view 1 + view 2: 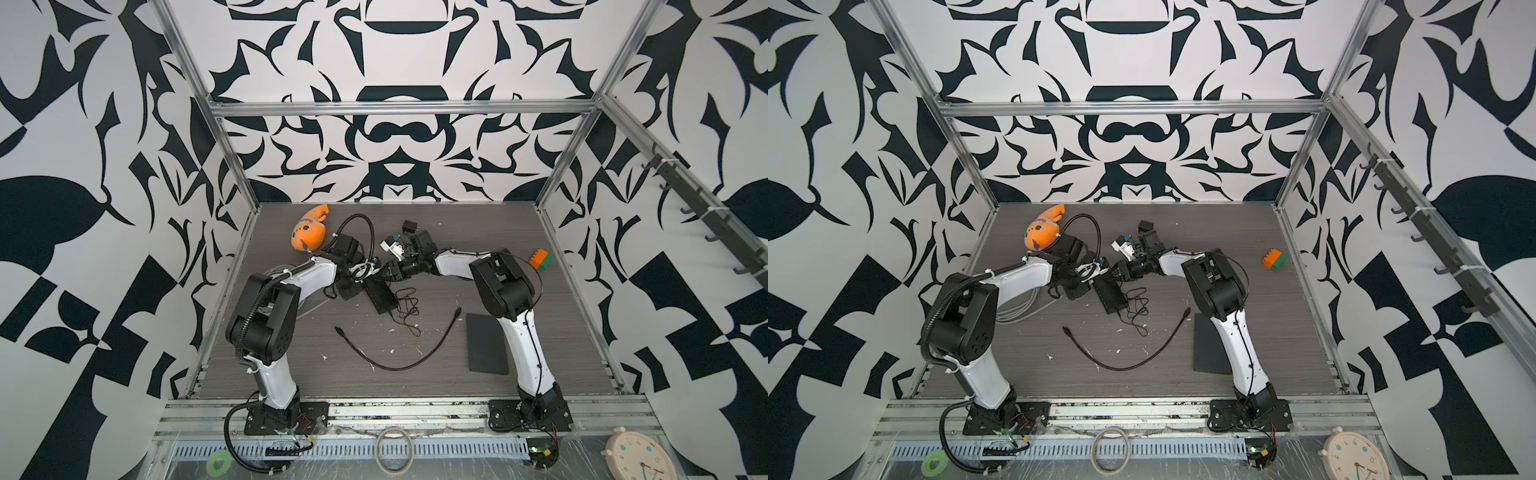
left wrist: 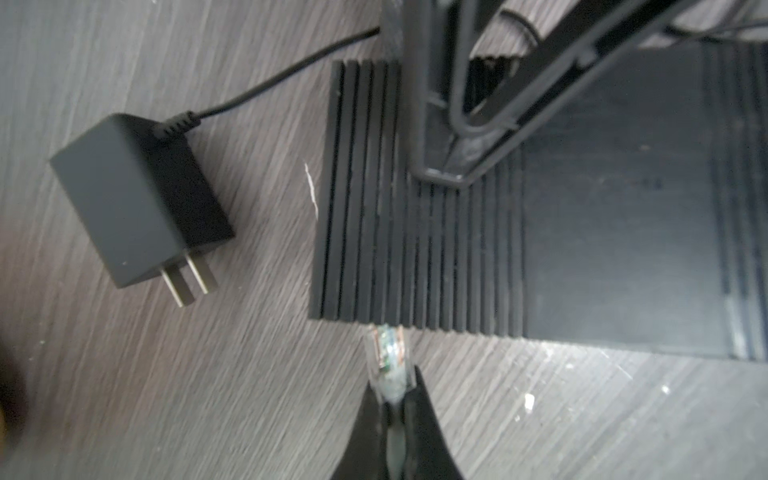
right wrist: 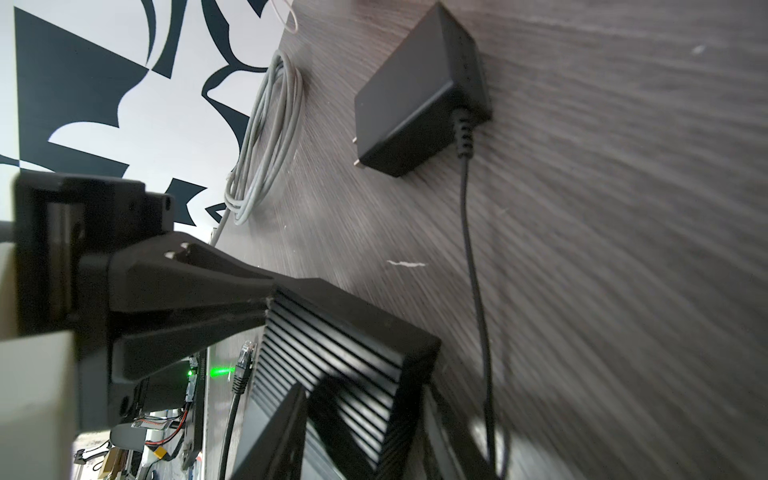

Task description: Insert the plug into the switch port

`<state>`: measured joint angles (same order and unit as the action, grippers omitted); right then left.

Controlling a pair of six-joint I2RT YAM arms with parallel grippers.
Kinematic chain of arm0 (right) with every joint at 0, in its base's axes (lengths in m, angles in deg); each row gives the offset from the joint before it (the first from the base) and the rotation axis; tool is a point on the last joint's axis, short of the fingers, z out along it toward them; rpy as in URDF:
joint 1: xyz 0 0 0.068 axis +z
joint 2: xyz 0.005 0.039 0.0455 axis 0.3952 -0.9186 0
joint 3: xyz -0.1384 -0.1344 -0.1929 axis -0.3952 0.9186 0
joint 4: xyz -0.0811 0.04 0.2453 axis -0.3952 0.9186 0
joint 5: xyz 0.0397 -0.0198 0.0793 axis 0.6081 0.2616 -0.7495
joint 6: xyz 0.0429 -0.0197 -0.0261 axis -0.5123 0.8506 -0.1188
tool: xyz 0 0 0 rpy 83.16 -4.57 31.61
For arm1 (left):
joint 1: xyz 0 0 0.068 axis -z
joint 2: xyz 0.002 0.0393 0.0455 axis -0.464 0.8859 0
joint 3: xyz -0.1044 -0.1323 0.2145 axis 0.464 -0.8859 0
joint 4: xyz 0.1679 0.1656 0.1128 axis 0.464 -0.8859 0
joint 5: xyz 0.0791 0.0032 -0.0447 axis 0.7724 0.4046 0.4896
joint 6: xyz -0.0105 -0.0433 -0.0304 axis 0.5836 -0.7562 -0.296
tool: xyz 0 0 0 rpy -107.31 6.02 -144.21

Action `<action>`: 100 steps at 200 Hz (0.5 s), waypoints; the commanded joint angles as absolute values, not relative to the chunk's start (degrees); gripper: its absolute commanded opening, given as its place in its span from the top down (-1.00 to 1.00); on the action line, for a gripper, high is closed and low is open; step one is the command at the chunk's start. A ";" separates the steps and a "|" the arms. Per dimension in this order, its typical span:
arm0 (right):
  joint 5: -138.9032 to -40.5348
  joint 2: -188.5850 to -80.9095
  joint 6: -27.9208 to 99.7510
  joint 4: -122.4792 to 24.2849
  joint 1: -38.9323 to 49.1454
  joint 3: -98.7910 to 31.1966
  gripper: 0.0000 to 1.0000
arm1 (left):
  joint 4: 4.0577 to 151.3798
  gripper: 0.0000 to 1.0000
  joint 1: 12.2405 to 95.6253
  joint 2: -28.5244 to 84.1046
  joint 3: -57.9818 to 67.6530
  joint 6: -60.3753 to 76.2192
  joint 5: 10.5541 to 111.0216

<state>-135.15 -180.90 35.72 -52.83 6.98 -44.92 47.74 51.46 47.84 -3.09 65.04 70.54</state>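
The switch (image 2: pixel 415 249) is a flat black ribbed box lying on the dark wood table; both top views show it mid-table (image 1: pixel 382 297) (image 1: pixel 1111 297). My left gripper (image 2: pixel 395 384) is shut on the clear plug (image 2: pixel 388 357) of a grey cable. The plug's tip meets the switch's long side near one end. The port itself is hidden under the top edge. My right gripper (image 3: pixel 365 440) reaches in from the opposite side. Its fingers (image 3: pixel 286 428) straddle the switch and hold it.
A black power adapter (image 2: pixel 137 199) with a thin cord lies just off the switch's end. A loose black cable (image 1: pixel 399 357), a dark flat pad (image 1: pixel 486 345), an orange plush toy (image 1: pixel 309 232) and a coloured block (image 1: pixel 540 259) lie around. The coiled grey cable (image 3: pixel 266 141) sits under the left arm.
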 commanded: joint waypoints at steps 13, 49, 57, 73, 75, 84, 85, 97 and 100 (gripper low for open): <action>-139.17 -180.54 35.37 -52.67 11.97 -42.85 0.13 | 49.99 1.00 53.41 49.11 0.15 67.70 63.56; -138.53 -180.36 33.38 -55.87 11.99 -41.38 0.15 | 47.45 1.00 53.40 50.02 1.43 68.04 64.17; -138.56 -180.42 32.81 -56.79 11.97 -41.03 0.15 | 48.34 1.00 53.46 49.97 1.10 67.61 64.52; -138.47 -180.54 32.04 -58.04 12.07 -40.71 0.15 | 48.12 1.00 53.42 50.20 1.37 67.13 64.49; -138.47 -180.54 31.98 -58.08 12.10 -40.67 0.15 | 47.93 1.00 53.40 50.27 1.52 67.08 64.50; -138.37 -180.58 31.77 -58.19 12.06 -40.57 0.15 | 47.02 1.00 53.45 50.62 1.83 67.07 64.34; -138.33 -180.56 31.75 -58.18 12.10 -40.57 0.15 | 46.81 1.00 53.42 50.65 1.92 67.07 64.35; -138.29 -180.47 31.64 -58.32 12.08 -40.46 0.16 | 46.56 1.00 53.40 50.72 1.78 66.74 64.71; -138.29 -180.45 31.56 -58.35 12.12 -40.40 0.16 | 46.59 1.00 53.40 50.70 1.75 66.73 64.69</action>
<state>-135.39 -180.61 32.45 -58.86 7.01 -42.08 43.19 51.46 49.15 -0.58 65.94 70.87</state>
